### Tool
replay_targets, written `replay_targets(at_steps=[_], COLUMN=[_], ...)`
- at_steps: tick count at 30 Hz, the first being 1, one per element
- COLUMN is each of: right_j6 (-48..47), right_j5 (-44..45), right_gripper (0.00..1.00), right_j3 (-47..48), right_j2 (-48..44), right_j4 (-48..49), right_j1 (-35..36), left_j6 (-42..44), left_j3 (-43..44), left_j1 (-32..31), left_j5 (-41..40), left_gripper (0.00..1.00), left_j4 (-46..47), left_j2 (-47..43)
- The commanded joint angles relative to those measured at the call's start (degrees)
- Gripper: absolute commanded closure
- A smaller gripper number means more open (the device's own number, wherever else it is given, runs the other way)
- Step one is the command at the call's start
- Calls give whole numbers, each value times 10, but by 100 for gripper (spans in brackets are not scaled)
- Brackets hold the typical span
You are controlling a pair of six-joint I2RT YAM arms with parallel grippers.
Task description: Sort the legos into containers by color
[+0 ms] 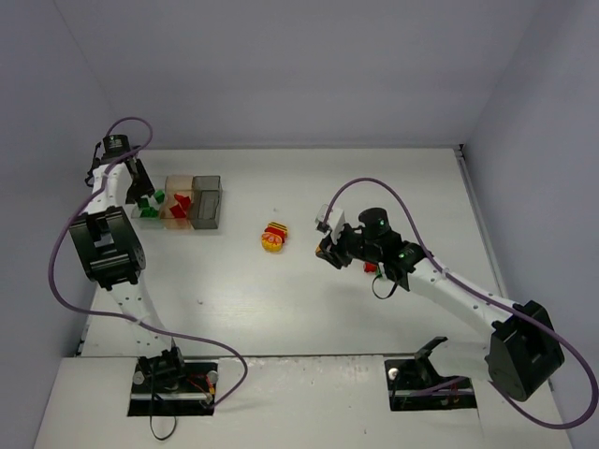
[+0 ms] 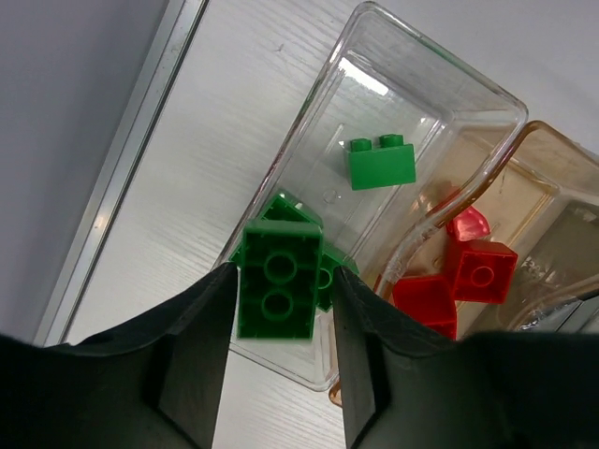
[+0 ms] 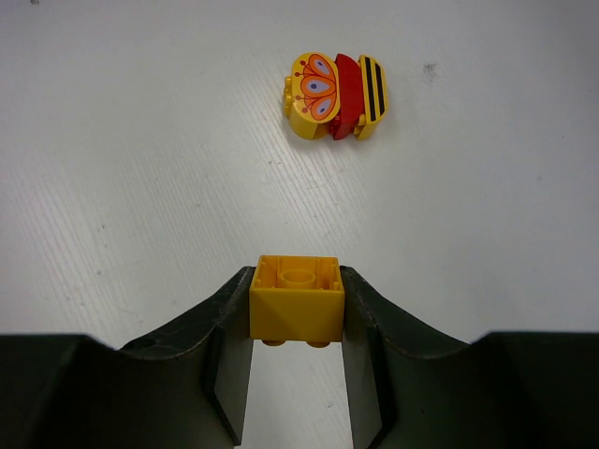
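My left gripper (image 1: 142,192) (image 2: 281,271) hangs over the clear box (image 2: 440,65) at the left end of the containers (image 1: 178,201). A green brick (image 2: 278,285) sits between its fingertips. It touches the left finger, and a thin gap shows at the right finger. More green legos (image 2: 381,164) lie in the clear box. Red legos (image 2: 482,271) lie in the tan box (image 2: 552,140). My right gripper (image 1: 328,251) (image 3: 297,281) is shut on a yellow brick (image 3: 297,313) above the table. A yellow and red clump (image 1: 274,238) (image 3: 335,95) lies on the table ahead of it.
The smoky grey box (image 1: 207,201) is at the right end of the row. A small red brick (image 1: 370,267) lies on the table beside the right arm. A metal rail (image 2: 122,178) edges the table left of the boxes.
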Motion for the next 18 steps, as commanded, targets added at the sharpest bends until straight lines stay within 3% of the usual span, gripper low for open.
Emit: replay_targets(at_steps=[1, 3, 8, 11, 13, 18], right_j6=[7, 7, 7, 2, -9, -34], right_j5=[-12, -12, -15, -28, -34, -44], right_gripper=[92, 92, 91, 91, 91, 88], right_j3=[9, 9, 16, 28, 41, 65], right_j2=[-12, -11, -17, -31, -36, -32], right_j4=[28, 27, 24, 32, 36, 29], right_j1=[0, 0, 0, 0, 0, 0], left_j6=[4, -1, -37, -74, -98, -158], left_j3=[11, 4, -34, -66, -94, -167], left_j1=[-1, -1, -3, -19, -35, -154], left_j5=[11, 25, 56, 105, 193, 370], left_gripper=[59, 52, 49, 40, 38, 35], left_j4=[18, 22, 18, 18, 25, 96], left_j2=[-39, -45, -86, -144, -194, -291])
